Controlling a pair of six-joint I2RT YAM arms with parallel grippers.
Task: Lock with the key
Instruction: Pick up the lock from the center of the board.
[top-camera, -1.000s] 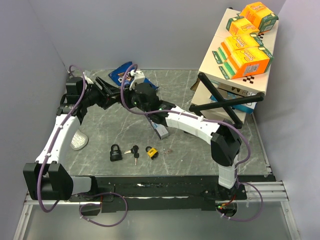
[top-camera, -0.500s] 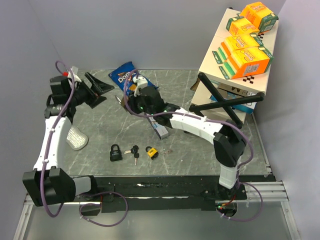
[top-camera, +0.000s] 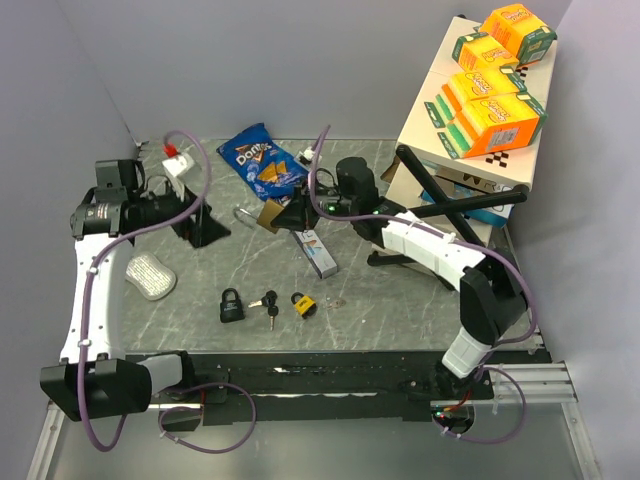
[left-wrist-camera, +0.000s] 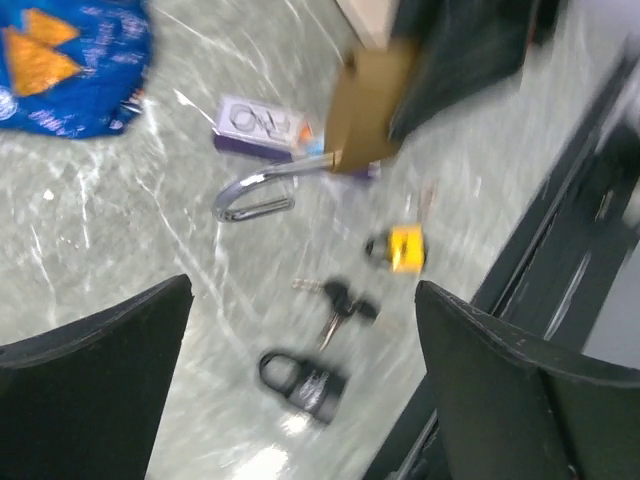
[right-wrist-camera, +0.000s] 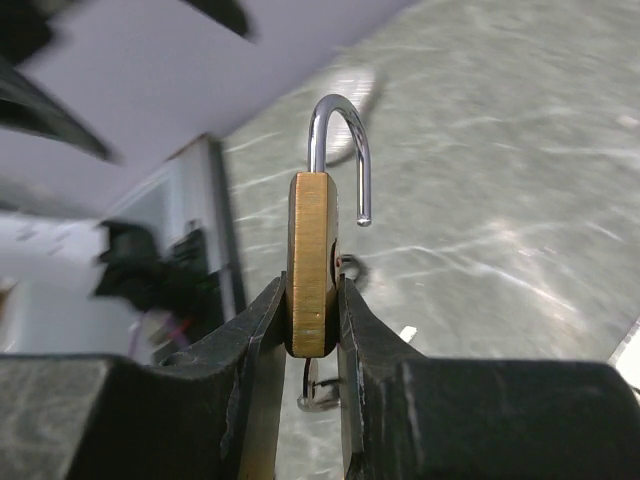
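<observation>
My right gripper (top-camera: 287, 214) (right-wrist-camera: 312, 300) is shut on a brass padlock (top-camera: 268, 213) (right-wrist-camera: 311, 240) and holds it above the table with its steel shackle open and pointing left. A small metal piece hangs under its body. The padlock also shows in the left wrist view (left-wrist-camera: 365, 115). My left gripper (top-camera: 203, 226) (left-wrist-camera: 300, 380) is open and empty, left of the brass padlock. Black-headed keys (top-camera: 268, 302) (left-wrist-camera: 340, 300) lie on the table between a black padlock (top-camera: 231, 305) (left-wrist-camera: 300, 378) and a yellow padlock (top-camera: 303, 305) (left-wrist-camera: 400, 248).
A blue chip bag (top-camera: 262, 160) lies at the back. A small purple-and-white box (top-camera: 320, 255) lies under the right arm. A grey pad (top-camera: 152, 275) lies at the left. A black stand (top-camera: 450, 210) and a carton with orange boxes (top-camera: 490, 90) stand at the right.
The two grippers have drawn apart. My left arm swung back to the left and its gripper turned down. My right wrist moved right, still holding the brass padlock.
</observation>
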